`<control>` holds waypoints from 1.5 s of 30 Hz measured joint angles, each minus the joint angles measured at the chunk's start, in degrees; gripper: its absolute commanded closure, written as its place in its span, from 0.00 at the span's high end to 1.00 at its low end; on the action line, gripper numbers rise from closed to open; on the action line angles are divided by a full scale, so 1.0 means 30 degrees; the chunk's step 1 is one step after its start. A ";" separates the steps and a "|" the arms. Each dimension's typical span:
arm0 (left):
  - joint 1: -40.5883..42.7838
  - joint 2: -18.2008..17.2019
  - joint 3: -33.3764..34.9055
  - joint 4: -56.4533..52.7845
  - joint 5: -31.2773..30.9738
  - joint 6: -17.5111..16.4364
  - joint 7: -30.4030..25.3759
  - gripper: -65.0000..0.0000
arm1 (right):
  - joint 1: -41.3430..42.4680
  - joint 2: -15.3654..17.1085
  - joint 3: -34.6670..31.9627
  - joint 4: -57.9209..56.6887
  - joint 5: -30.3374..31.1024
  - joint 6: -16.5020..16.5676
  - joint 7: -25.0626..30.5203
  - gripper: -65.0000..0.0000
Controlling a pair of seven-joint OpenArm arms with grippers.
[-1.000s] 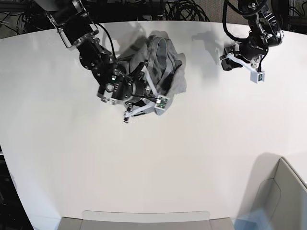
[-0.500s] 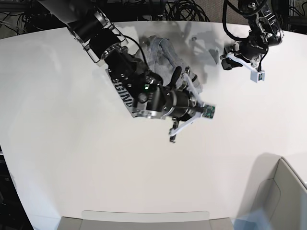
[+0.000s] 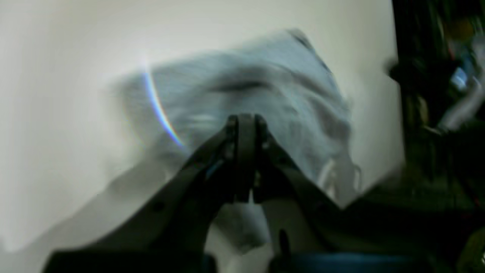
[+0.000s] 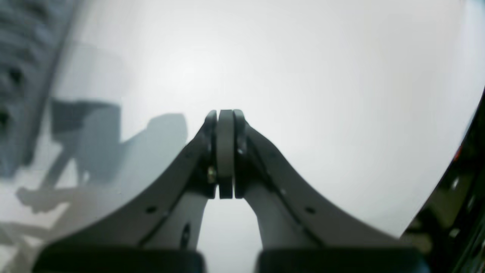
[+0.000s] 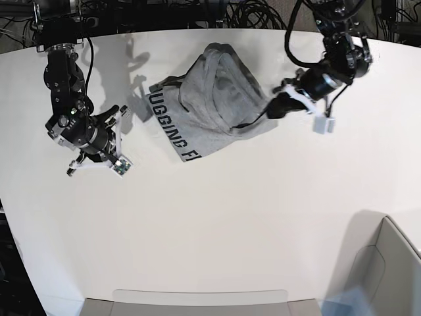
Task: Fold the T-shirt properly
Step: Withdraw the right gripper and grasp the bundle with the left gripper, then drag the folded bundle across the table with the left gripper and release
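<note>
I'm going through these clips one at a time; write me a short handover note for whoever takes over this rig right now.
Left gripper: jaws shut, tip at the right edge of the T-shirt as the base view has it; that wrist view is too blurred to tell if cloth is pinched.
Right gripper: shut, empty, over bare table, well off to the garment's side.
T-shirt: a crumpled heap near the table's far edge, partly turned so some black lettering shows along one side.
Done: no tidy fold visible.
Left: spread it flat, smooth it, then make every fold.
</note>
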 measured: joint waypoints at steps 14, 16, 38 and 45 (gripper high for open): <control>-0.0219 -0.2324 1.1315 -0.0576 0.8881 0.0015 -0.0714 0.00 | 0.0211 -0.0350 -0.3614 -0.2674 0.0153 0.0007 0.0466 0.00; -0.0342 -0.2484 1.0805 -0.1603 0.8874 -0.0022 -0.0925 0.00 | 0.0007 -0.0634 -0.5136 -0.2667 0.0554 -0.0007 0.0648 0.00; -0.2907 -0.1428 0.4918 -0.0408 0.9107 0.0102 -0.2710 0.00 | -0.2696 0.1064 0.0022 0.2484 0.0168 -0.0007 0.0313 0.00; -0.0415 -0.2091 0.8531 0.0401 0.9377 -0.0197 -0.2856 0.00 | -0.2994 0.1996 0.1603 0.1144 0.0335 0.0036 0.0321 0.00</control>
